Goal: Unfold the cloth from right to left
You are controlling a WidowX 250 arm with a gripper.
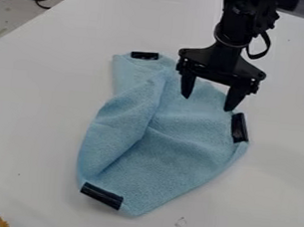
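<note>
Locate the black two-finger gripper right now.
Camera view, upper right: the black two-finger gripper hangs over the upper part of the light blue textured cloth, fingers spread, just up and left of the black strip on the cloth's right edge.

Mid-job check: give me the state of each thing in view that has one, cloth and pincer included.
Cloth: partly folded, creased, not flat.
Pincer: open, pointing down at the cloth's upper part; contact unclear.
Top black strip: attached at cloth's edge.
Right black strip: attached at cloth's edge.
Lower-left black strip: attached at cloth's corner.
</note>
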